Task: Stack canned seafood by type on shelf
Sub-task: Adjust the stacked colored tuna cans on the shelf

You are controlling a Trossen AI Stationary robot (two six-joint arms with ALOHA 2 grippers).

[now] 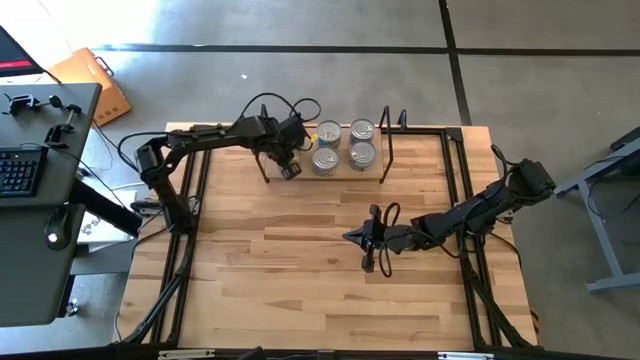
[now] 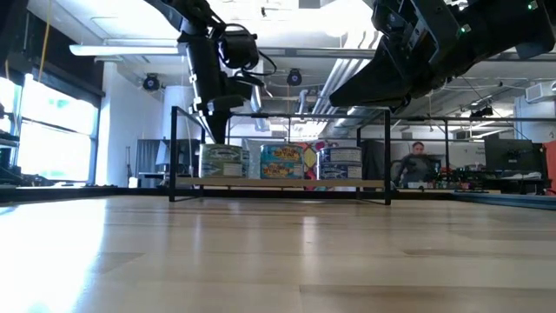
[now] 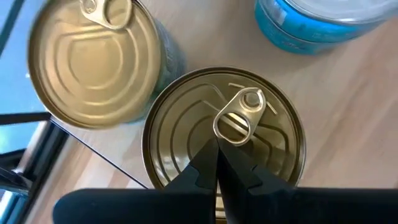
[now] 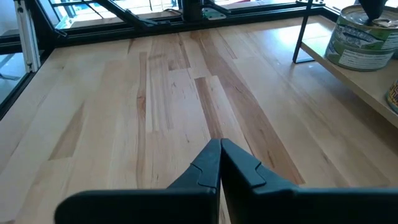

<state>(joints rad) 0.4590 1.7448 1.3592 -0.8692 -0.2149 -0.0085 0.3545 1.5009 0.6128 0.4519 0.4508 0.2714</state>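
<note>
The shelf [image 1: 345, 172] stands at the table's far edge, a light board [image 2: 278, 183] in a thin black wire frame. Several round cans stand on it: silver-topped ones [image 1: 362, 130] [image 1: 325, 158], and one at the shelf's left end [image 2: 221, 161] under my left gripper [image 1: 290, 168]. In the left wrist view that can's gold-looking lid [image 3: 186, 130] fills the middle, with a second can [image 3: 93, 62] and a blue-labelled one [image 3: 317, 18] beside it. My left gripper [image 3: 217, 152] is shut and points steeply down. My right gripper [image 1: 365, 238] [image 4: 219, 149] hovers shut over the table's middle. My left gripper comes down from above with shut fingers onto the lid of the can at the shelf's left end, its tips right beside the pull ring [image 3: 239, 115]. The right wrist view shows the dark tip [image 4: 375, 9] meeting the can's top. The can stands upright on the shelf board.
Black uprights of the wire frame [image 1: 385, 150] [image 1: 265, 155] stand at the shelf's ends. Bare wooden tabletop [image 1: 300, 280] stretches in front of the shelf. A desk with a keyboard [image 1: 20, 170] is off the table's left. A person [image 2: 420, 163] sits in the room behind.
</note>
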